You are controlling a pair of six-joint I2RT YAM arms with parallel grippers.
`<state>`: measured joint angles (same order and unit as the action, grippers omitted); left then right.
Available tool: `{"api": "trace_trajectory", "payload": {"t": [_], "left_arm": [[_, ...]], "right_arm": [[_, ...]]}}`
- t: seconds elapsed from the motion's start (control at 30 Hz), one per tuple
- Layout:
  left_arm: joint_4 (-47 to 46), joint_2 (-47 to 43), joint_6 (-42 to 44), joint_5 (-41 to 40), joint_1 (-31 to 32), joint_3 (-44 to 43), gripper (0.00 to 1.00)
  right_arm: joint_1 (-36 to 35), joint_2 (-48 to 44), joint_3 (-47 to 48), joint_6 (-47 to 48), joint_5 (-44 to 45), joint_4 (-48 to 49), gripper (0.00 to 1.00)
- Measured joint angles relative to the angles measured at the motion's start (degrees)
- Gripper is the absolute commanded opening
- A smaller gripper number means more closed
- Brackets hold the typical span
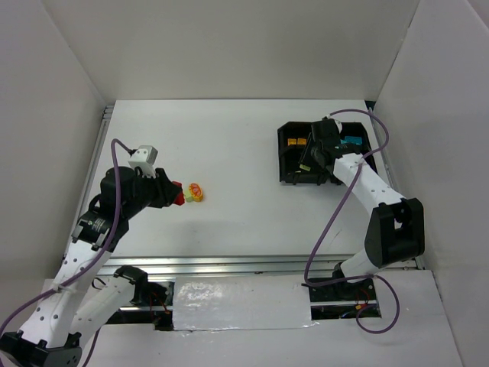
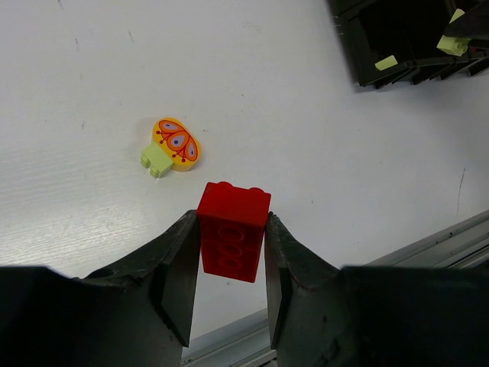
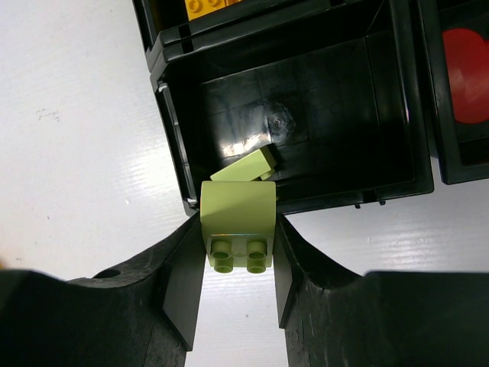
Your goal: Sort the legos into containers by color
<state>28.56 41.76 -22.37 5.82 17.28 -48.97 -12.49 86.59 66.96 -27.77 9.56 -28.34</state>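
Your left claw (image 2: 231, 238) is clamped on a red brick (image 2: 234, 222), one finger pressed to each side. It hangs high over the white table (image 1: 229, 145) on the left, well apart from the black tray (image 1: 284, 157). Just beyond the red brick two loose pieces lie on the table: a yellow butterfly piece (image 2: 176, 143) and a loose green brick (image 2: 156, 160) touching its edge.

Your right claw (image 3: 238, 233) is clamped on a pale green block (image 3: 238, 214), with the studs turned toward the wrist camera. You have it at the outer wall of one tray compartment, which from above is the near-left one. A flat green brick (image 3: 246, 165) lies tilted inside that compartment, against the same wall and just beside the block you hold. From the wrist view you cannot tell whether the pale green block touches the rim or hangs just above it; it looks slightly above.

Elsewhere in the tray you can see orange bricks (image 1: 296, 141) in the far-left compartment and a teal brick (image 1: 351, 142) in the far-right one. A red piece (image 3: 467, 75) lies in the compartment next to the green one.
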Motion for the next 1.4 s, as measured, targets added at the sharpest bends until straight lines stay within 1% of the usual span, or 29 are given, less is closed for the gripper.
{"api": "trace_trajectory", "payload": {"t": [0.3,0.5,0.57,0.73,0.9,1.03,1.17,1.4], "left_arm": [[0.00,0.00,0.00,0.24,0.00,0.02,0.00],[-0.02,0.00,0.00,0.46,0.00,0.02,0.00],[-0.02,0.00,0.00,0.52,0.00,0.02,0.00],[-0.02,0.00,0.00,0.76,0.00,0.02,0.00],[-0.02,-0.04,0.00,0.76,0.00,0.02,0.00],[-0.02,-0.42,-0.02,0.72,0.00,0.02,0.00],[0.02,-0.79,-0.11,-0.33,0.00,0.02,0.00],[1.60,-0.04,-1.62,-8.63,0.00,0.02,0.00]], "right_arm": [[0.02,-0.15,0.00,0.20,-0.55,0.00,0.00],[0.02,-0.61,0.00,0.48,-3.19,0.02,0.00],[0.00,-0.63,-0.04,0.74,-5.11,0.17,0.00],[-0.17,-0.90,-1.09,2.27,-13.64,2.19,0.00],[-0.55,-0.96,-1.09,2.82,-15.56,2.25,0.00],[-0.66,-1.44,-1.09,3.02,-15.45,2.36,0.00],[-0.66,-2.95,-1.11,2.95,-13.18,2.38,0.00],[-0.63,-5.57,-1.29,1.64,-5.53,2.58,0.00]]}}
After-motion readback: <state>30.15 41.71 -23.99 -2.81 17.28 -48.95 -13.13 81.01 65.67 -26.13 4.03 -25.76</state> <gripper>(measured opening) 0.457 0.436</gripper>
